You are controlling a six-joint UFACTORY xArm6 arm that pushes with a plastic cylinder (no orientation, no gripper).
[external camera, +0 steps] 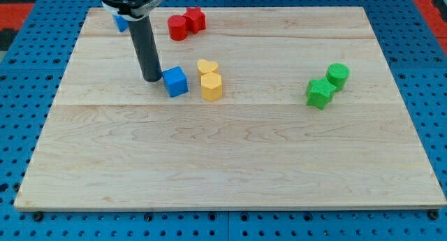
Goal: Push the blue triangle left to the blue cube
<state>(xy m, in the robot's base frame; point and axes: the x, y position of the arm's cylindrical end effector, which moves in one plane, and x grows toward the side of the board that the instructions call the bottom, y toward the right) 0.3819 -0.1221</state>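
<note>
The blue cube (175, 81) lies on the wooden board (230, 150), left of centre in the upper half. My tip (151, 79) rests on the board just left of the cube, close to or touching its left side. The blue triangle (120, 22) is at the view's top left, mostly hidden behind the rod and the arm's body; only a small blue part shows.
A yellow heart (207, 66) and a yellow hexagonal block (211, 86) sit just right of the blue cube. A red cylinder (177, 28) and a red star (195, 19) lie near the top edge. A green star (319, 93) and a green cylinder (338, 75) are at the right.
</note>
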